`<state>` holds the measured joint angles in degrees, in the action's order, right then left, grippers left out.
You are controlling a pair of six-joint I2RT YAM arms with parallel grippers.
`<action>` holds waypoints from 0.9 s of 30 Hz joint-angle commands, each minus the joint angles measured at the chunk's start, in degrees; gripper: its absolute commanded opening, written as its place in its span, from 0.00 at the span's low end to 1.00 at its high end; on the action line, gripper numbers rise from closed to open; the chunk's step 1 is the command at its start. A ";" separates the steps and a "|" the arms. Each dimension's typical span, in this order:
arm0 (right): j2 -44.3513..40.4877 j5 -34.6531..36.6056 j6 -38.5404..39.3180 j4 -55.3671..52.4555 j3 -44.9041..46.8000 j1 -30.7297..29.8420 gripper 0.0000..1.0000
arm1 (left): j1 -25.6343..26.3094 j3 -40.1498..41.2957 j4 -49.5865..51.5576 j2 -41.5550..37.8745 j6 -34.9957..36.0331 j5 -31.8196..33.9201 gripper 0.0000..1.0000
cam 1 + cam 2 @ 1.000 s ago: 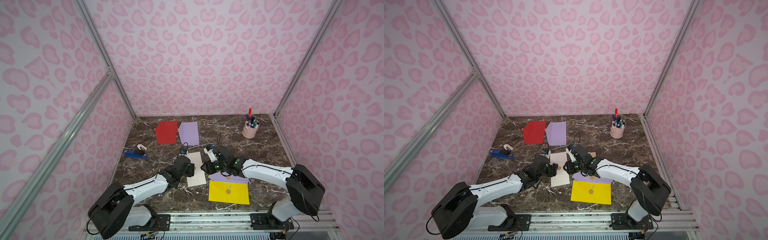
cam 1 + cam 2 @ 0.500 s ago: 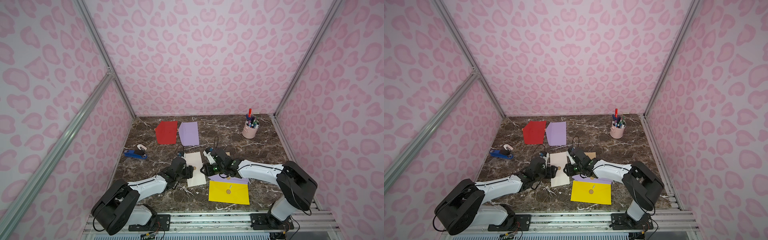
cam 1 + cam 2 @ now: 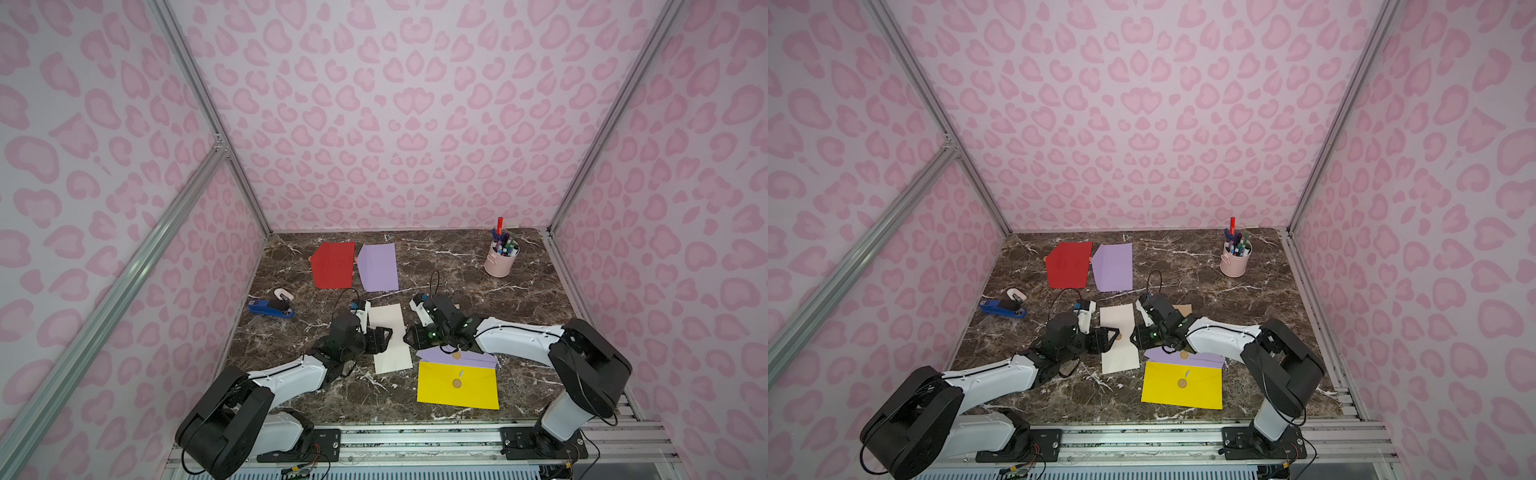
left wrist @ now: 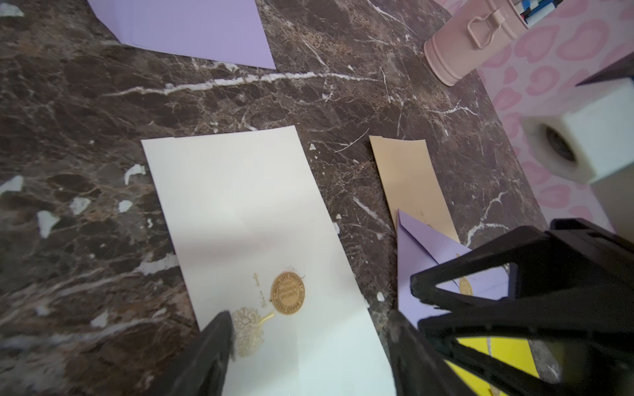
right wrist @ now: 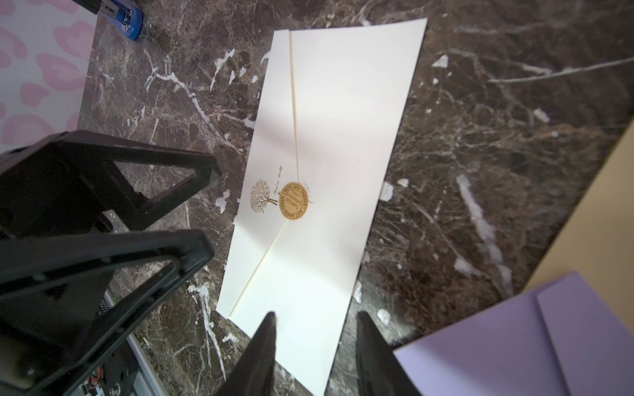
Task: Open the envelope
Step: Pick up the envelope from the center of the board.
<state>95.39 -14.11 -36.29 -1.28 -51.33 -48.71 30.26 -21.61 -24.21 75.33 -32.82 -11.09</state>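
A: Found cream envelope (image 3: 387,322) flat, still sealed, just past yellow envelope's (image 3: 457,384) far corner. Found left gripper (image 4: 308,320) and right gripper (image 5: 317,317) parted, holding nothing.

B: Probably best: pin edge facing away from yellow envelope; slip a finger under flap by gold seal sticker (image 5: 293,201); peel low, slowly.

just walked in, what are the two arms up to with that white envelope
Two robot arms are set on either side of the white envelope, which lies flat on the table. The left gripper is at one side of it and the right gripper at the opposite side, both with jaws apart and neither holding it. The flap is down with the round gold sticker across its tip, so the envelope is not yet open. A yellow envelope lies close by, untouched.
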 commanded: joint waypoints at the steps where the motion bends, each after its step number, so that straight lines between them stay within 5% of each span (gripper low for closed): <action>1: -0.10 -0.13 0.52 0.42 -0.22 0.23 0.39 | -0.85 -0.41 -2.94 2.24 -0.94 -3.95 0.72; 8: -0.99 0.13 0.96 0.00 0.27 0.64 0.37 | -1.22 -1.53 -2.95 5.64 -1.63 -4.55 0.46; 13: -0.80 -0.12 1.05 0.11 0.53 0.99 0.36 | -1.39 -2.04 -2.69 6.32 -1.90 -3.88 0.04; 27: -0.51 -0.30 1.31 0.20 0.62 1.47 0.35 | -1.61 -3.36 2.14 7.07 -0.76 1.29 0.03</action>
<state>94.74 -14.24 -35.53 -1.54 -50.76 -47.24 28.77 -24.71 -23.05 81.93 -34.33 -11.20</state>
